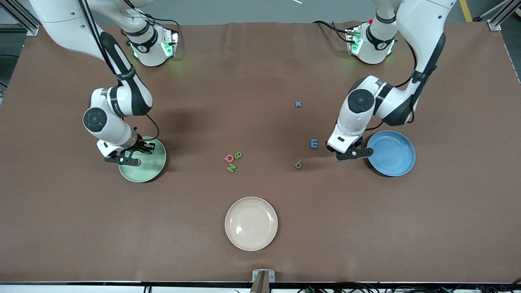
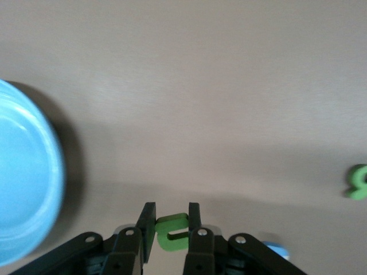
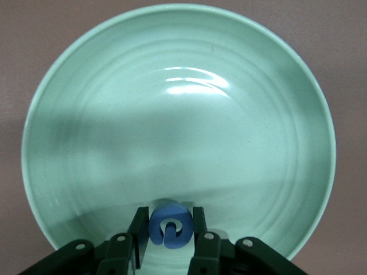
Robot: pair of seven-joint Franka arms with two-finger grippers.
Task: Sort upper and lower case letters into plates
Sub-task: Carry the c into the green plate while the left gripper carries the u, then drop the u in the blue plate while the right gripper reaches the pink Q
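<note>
Nearest the camera sits the beige plate (image 1: pixel 251 223), bare. Neither the green plate (image 1: pixel 156 165) nor the blue plate (image 1: pixel 397 156) holds a letter yet, so sorting looks barely begun. Right gripper (image 3: pixel 167 236) is over the green plate, clamped on a blue letter (image 3: pixel 170 224); left gripper (image 2: pixel 172 229) hangs beside the blue plate, pinching a green letter (image 2: pixel 172 232). Count: three plates, two letters gripped, and six loose on the table (image 1: pixel 260 73): x (image 1: pixel 298 104), m (image 1: pixel 314 143), a green one (image 1: pixel 298 164), and the B (image 1: pixel 238 155), N (image 1: pixel 231 167) and pink one (image 1: pixel 229 158) clustered mid-table.
</note>
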